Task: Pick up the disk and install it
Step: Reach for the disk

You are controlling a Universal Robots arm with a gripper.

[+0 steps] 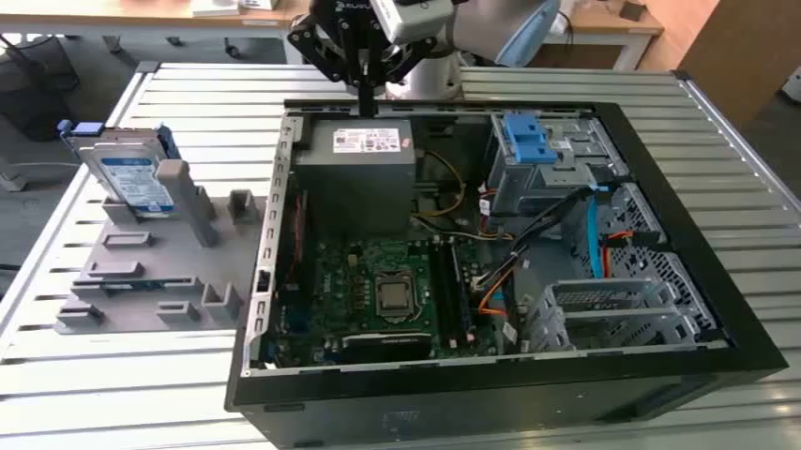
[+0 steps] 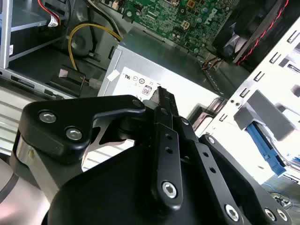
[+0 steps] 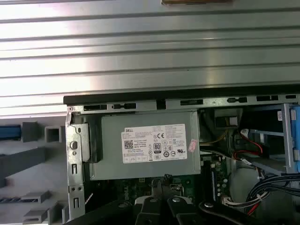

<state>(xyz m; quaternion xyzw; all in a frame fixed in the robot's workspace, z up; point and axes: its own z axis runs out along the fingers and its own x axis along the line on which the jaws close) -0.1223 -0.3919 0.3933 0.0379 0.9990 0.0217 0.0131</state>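
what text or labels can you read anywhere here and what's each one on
white sticker on the power supply: a brand mark, a code square and rows of fine print, too small to read
white and blue label on the disk: black print, too blurred to read

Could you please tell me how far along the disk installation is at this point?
Nothing looks done yet: the disk stands upright in the grey holder at the exterior view's left, outside the computer case. In hand: nothing; the gripper is shut and empty above the power supply. Both the pickup and the installation are left.
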